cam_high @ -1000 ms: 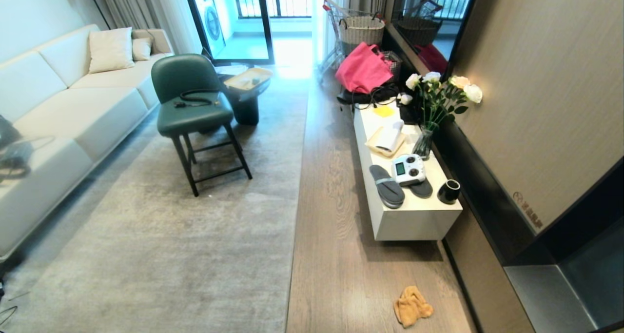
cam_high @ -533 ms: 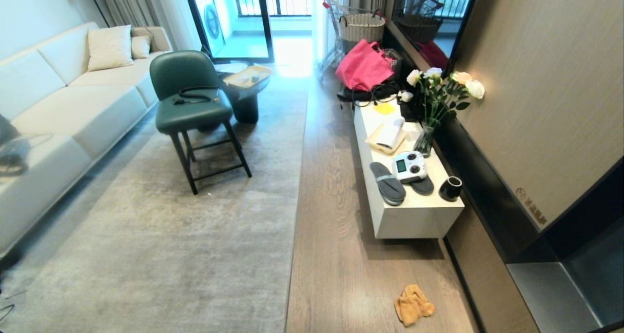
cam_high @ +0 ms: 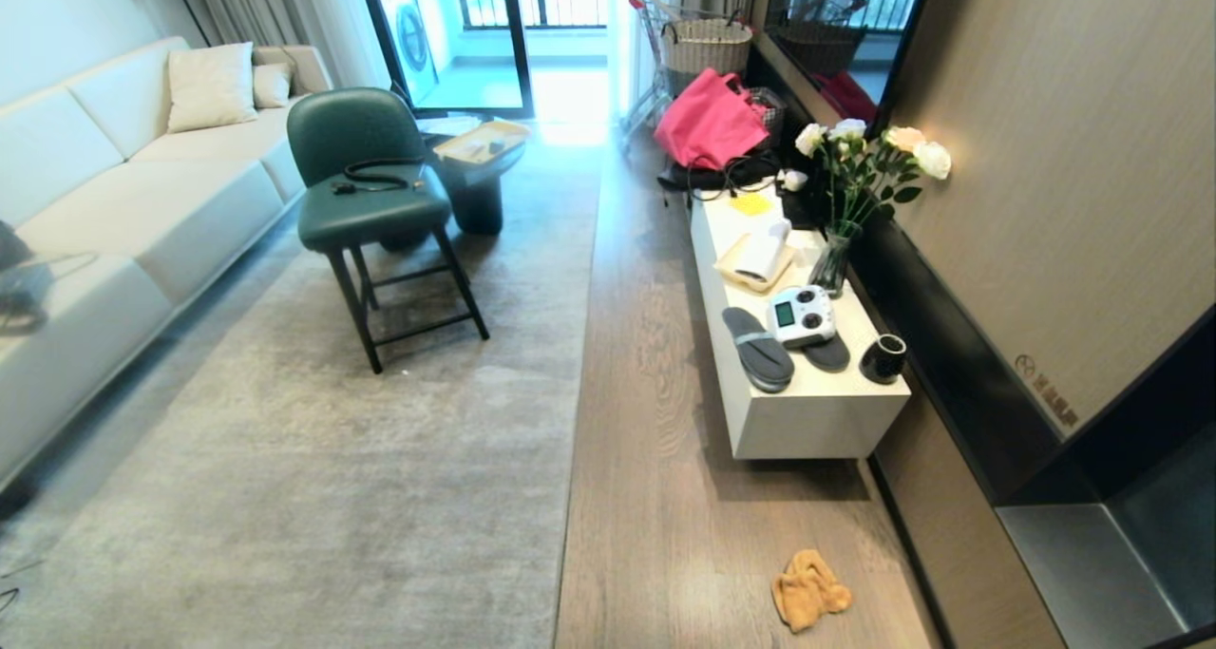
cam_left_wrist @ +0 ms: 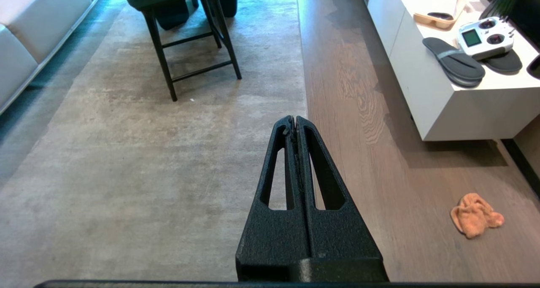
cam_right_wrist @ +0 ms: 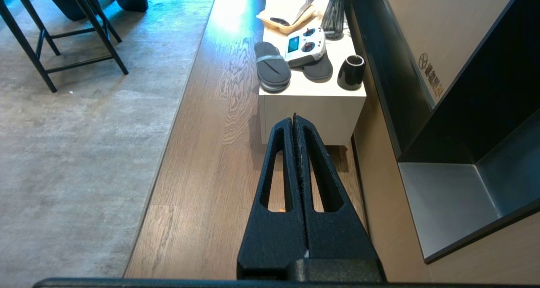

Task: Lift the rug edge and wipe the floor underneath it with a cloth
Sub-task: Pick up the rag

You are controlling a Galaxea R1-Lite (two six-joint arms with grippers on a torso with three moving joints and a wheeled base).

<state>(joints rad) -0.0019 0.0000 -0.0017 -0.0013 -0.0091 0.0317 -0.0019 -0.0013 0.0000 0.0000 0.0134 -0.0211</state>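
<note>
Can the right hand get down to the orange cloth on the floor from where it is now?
Probably yes. The cloth lies alone on bare floor, clear of the white cabinet, with nothing over it. The right hand is shut, empty, well above it, so it must open and descend first.

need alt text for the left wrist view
The left gripper, jaws shut and empty, hangs above the rug edge where pale grey pile meets the wood floor. An orange cloth lies crumpled on the planks near a white cabinet.

You see a cream sofa (cam_high: 142, 183) at upper left, a green chair (cam_high: 366, 188) beside it, daylight through the glass door (cam_high: 475, 31) at top
</note>
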